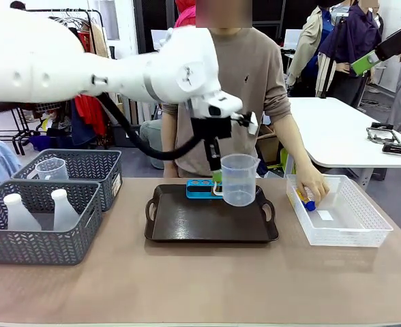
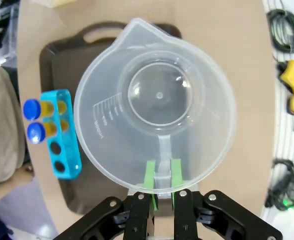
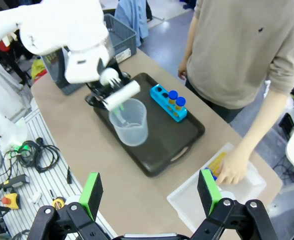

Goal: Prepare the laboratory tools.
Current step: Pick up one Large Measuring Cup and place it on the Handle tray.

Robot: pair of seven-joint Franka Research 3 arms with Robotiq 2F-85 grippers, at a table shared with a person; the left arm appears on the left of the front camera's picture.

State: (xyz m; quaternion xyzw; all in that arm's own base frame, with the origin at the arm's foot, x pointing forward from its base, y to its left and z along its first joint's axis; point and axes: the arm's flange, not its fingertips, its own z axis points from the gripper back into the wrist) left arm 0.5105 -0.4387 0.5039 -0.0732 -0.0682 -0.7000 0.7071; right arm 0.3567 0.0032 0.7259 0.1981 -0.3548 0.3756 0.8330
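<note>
My left gripper (image 1: 216,178) is shut on the handle of the clear measuring beaker (image 1: 239,179), holding it upright over the back right of the dark tray (image 1: 187,221). In the left wrist view the green pads (image 2: 150,175) pinch the handle of the empty beaker (image 2: 159,100). Beside it the blue rack (image 2: 62,132) stands on the tray with two blue-capped tubes (image 2: 33,108) in it and two holes free. The person's hand (image 1: 311,191) holds another tube (image 1: 305,199) in the white basket (image 1: 364,228). My right gripper (image 3: 150,192) hangs open high above the table's right side.
Two grey mesh baskets stand at the left: the near one (image 1: 37,238) holds two white flasks (image 1: 18,212), the far one (image 1: 98,167) a second clear beaker (image 1: 51,168). The front strip of the table is bare. Cables and tools lie beyond the table's edge (image 2: 292,85).
</note>
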